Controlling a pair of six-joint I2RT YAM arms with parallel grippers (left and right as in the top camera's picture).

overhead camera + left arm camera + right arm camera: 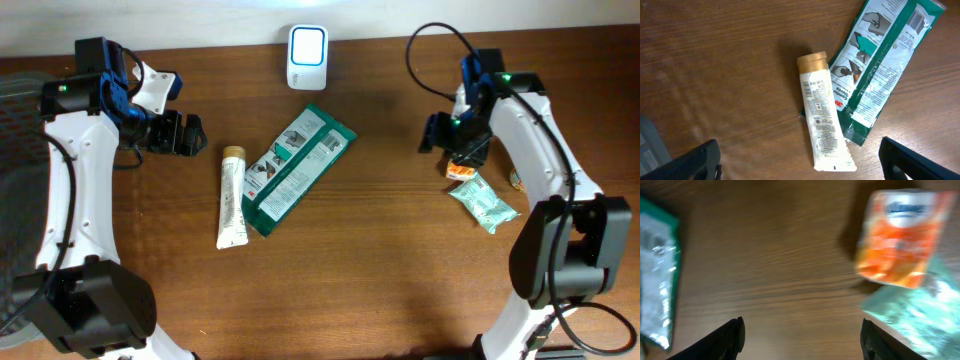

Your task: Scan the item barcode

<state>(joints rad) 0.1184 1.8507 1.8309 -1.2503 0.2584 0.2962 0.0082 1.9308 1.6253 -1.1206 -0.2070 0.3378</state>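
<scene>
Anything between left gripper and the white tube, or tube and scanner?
Nothing visible. Bare table separates the open left gripper from the white tube. The green packet lies against the tube, beside the path to the scanner, not across it.

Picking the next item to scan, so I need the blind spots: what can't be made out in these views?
Orange packet: right wrist view is motion-blurred, print unreadable, no barcode discernible.
Teal pack: same blur, cut off by the frame's corner.
Small item at the right arm: overhead, mostly hidden behind the arm.
Gold-capped tube: left wrist, print too small to read.
</scene>
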